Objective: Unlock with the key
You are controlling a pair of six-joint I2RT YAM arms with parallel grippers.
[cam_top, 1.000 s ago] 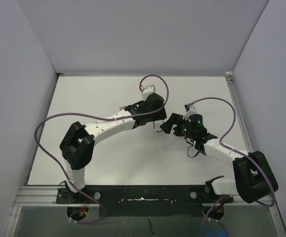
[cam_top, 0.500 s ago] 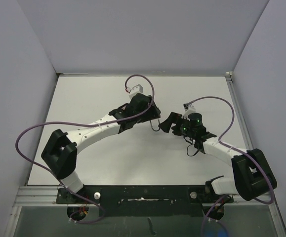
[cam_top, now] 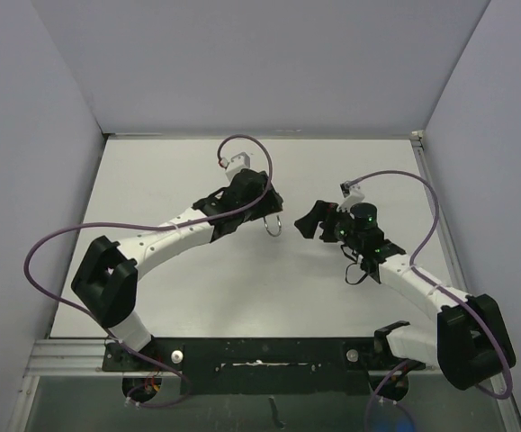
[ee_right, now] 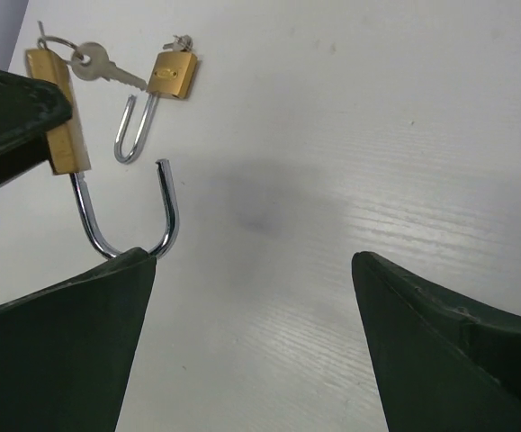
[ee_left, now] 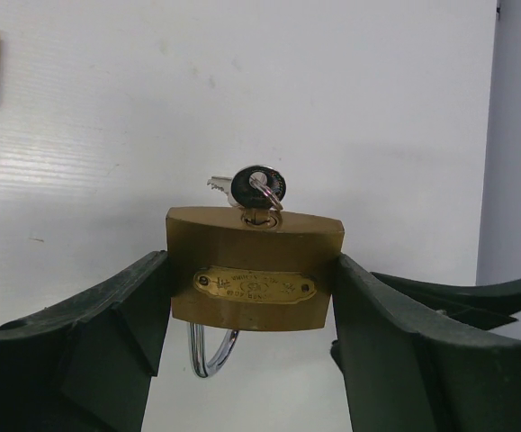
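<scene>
The left pincer (ee_left: 249, 292) has drawn the padlock (ee_left: 255, 256) away from the right pincer (ee_right: 251, 263), now well apart.

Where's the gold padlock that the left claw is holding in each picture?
Top external: near the middle, mostly hidden under the left claw; only its silver shackle peeks out.
Left wrist: the padlock sits dead centre, pinched in the claw.
Right wrist: upper left, edge-on.
Shared landmark: that silver shackle, visible in all three.

Two brass padlocks (ee_left: 254, 270) (ee_right: 172, 74) and two small key bunches (ee_left: 256, 186) (ee_right: 179, 41) (one bunch per lock).
</scene>
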